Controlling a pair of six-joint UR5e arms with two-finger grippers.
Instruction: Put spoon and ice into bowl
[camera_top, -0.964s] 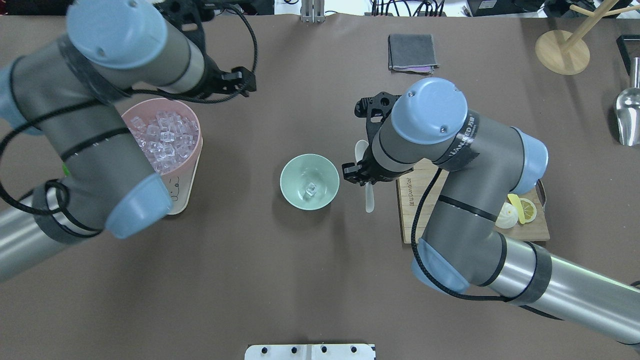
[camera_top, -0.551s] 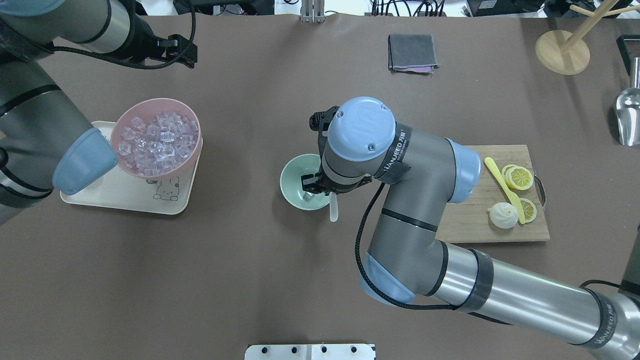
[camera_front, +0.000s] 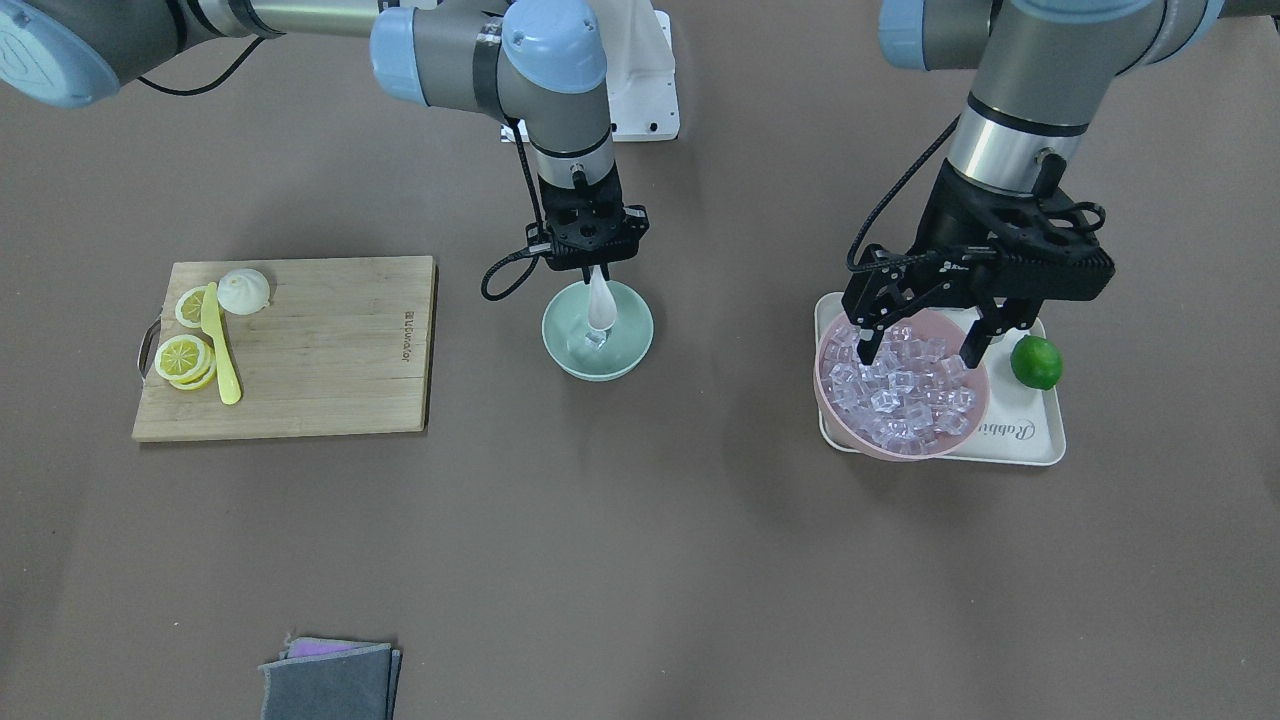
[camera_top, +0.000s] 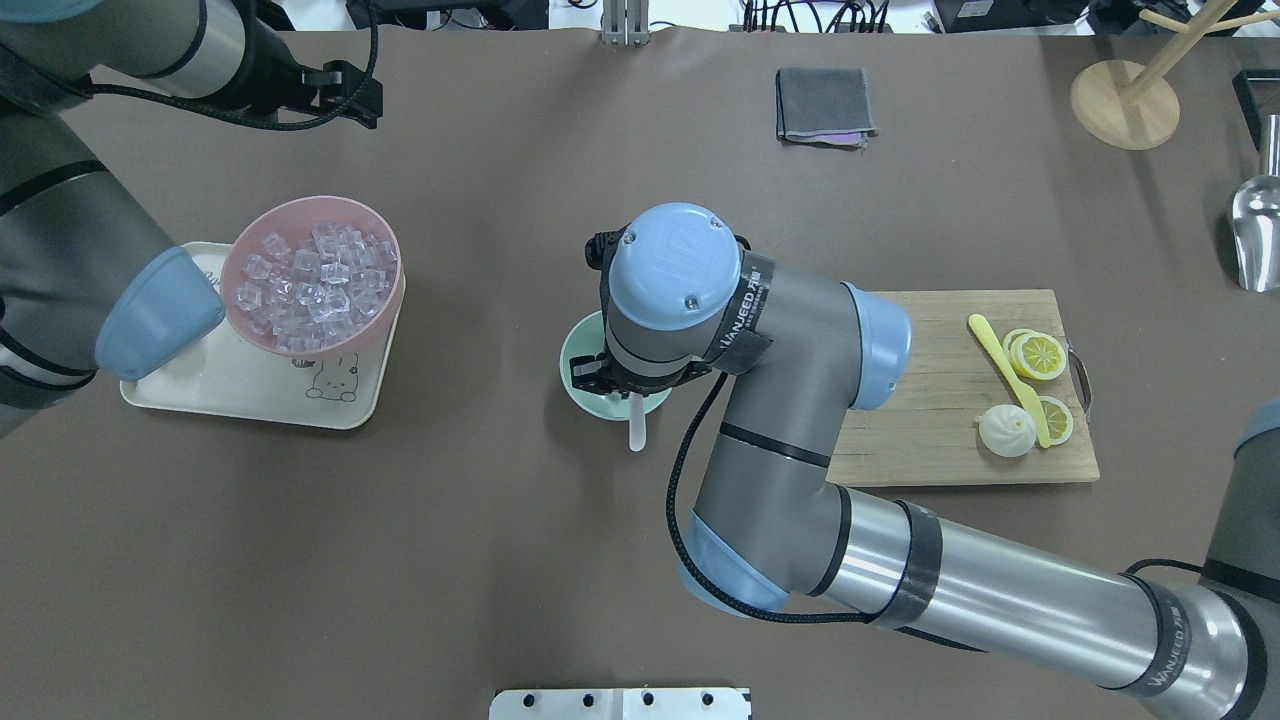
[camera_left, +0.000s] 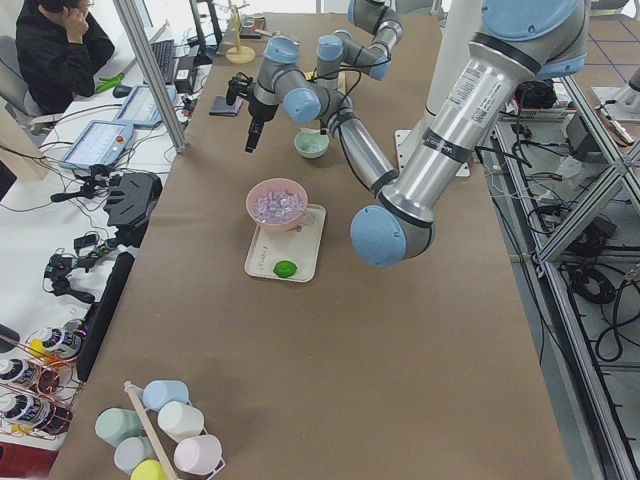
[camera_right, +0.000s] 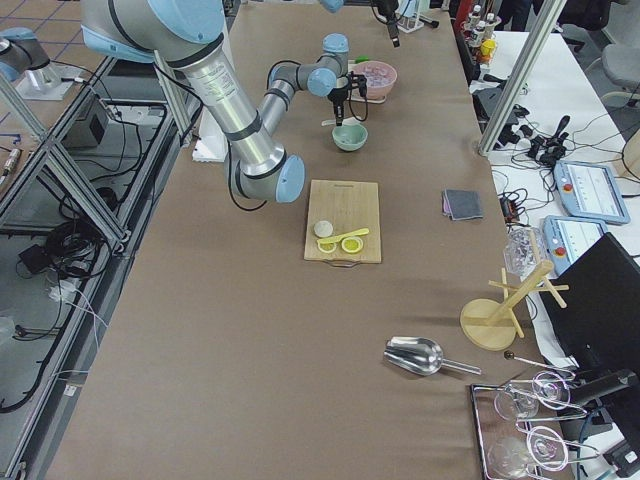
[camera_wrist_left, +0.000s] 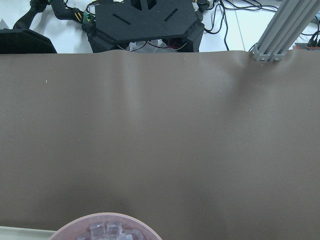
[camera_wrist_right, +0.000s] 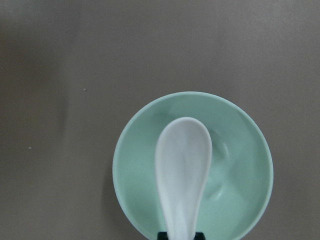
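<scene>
Bearings are read on the overhead view, with the bowl as centre and 12 o'clock away from the robot.

Surface: the table (camera_top: 480, 560) carries a brown covering from edge to edge. Aluminium framing and cabling run along its robot side. On the far side are desks with consoles, and an operator (camera_left: 55, 50) is seated there.

Right arm: it reaches in from 4 o'clock. The right gripper (camera_front: 597, 268) stands over the bowl (camera_front: 560, 350), jaws clenched on the handle of the spoon (camera_front: 600, 305). The spoon is held slantwise, scoop down, inside the bowl's rim. Whether it touches the bottom cannot be told.

Left arm: it sits at 9 o'clock. The left gripper (camera_front: 920, 345) hangs above the pink bowl (camera_top: 397, 290), jaws released and spread wide, holding nothing.

Board (camera_top: 930, 440): at 3 o'clock, well apart from the bowl. It bears a yellow knife (camera_top: 1005, 375), lemon slices (camera_top: 1038, 353) and a bun (camera_top: 1005, 430).

Tray (camera_top: 250, 395): at 9 o'clock. The pink bowl, heaped with ice cubes, rests on it, and a lime (camera_front: 1035, 362) lies beside that bowl.

Cloth (camera_top: 825, 105): folded, grey, at 1 o'clock near the far edge.

Scoop (camera_top: 1255, 235): metal, at 2 o'clock at the table's end, near a wooden stand (camera_top: 1125, 105).

Ice (camera_front: 596, 340): one clear cube lies in the bowl's bottom, under the scoop.
</scene>
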